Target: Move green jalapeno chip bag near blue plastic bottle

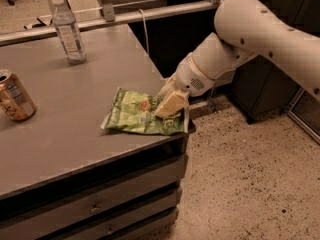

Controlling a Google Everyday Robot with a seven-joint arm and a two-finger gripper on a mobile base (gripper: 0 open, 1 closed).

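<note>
The green jalapeno chip bag (137, 115) lies flat near the right front corner of the grey table (75, 134). My gripper (170, 104) is down on the bag's right end and is closing on it, with a cream finger (172, 102) lying over the bag. The blue plastic bottle (67, 31), clear with a white cap, stands upright at the table's far left, well away from the bag and the gripper.
A gold-brown drink can (15, 96) stands at the table's left edge. A metal rail (125, 16) runs along the table's far side. Drawers (100, 204) sit below the tabletop. Speckled floor (250, 184) is to the right, under my white arm (250, 39).
</note>
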